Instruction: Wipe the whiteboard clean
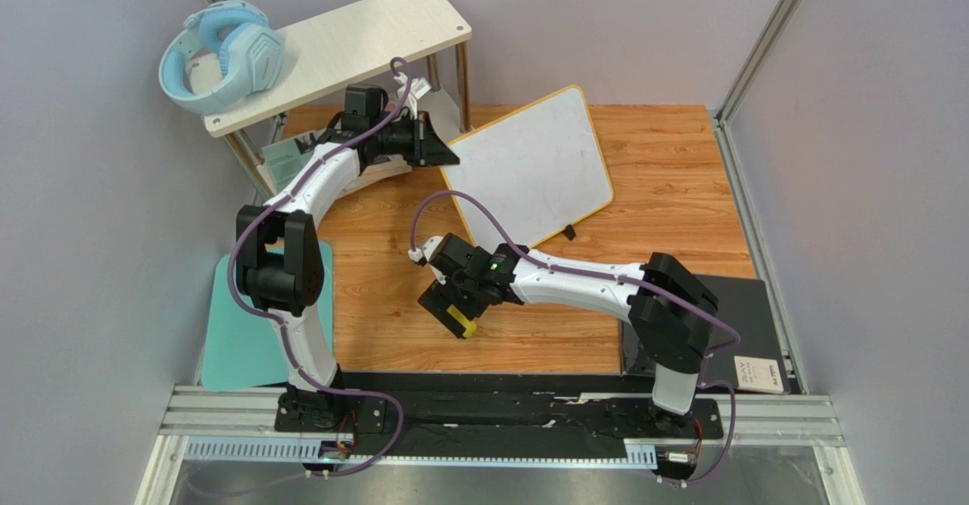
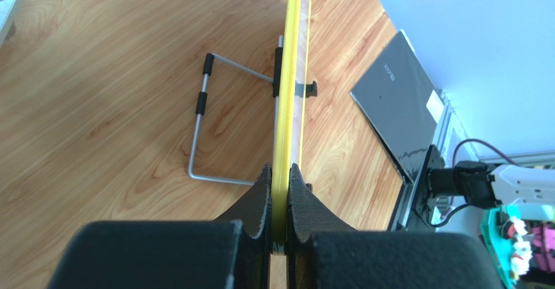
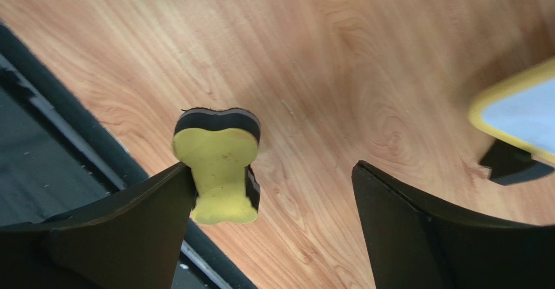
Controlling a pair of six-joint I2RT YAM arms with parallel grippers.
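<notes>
Whiteboard [image 1: 529, 170] sits far-centre on the tabletop [image 1: 375, 335], propped at a tilt on its wire stand [image 2: 199, 133]; face looks clean from the top view. Your left end effector [image 2: 280, 175] is pinching its yellow frame at the left edge. Your right end effector [image 3: 273, 172] hangs over bare wood nearer the bases, apart from the board, jaws spread wide. A yellow eraser [image 3: 218, 165] with a black pad sits against one finger [image 3: 130, 217] only.

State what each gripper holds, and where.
Left gripper clamps the whiteboard by its yellow frame edge. Right gripper is open; the yellow eraser rests against one finger.
</notes>
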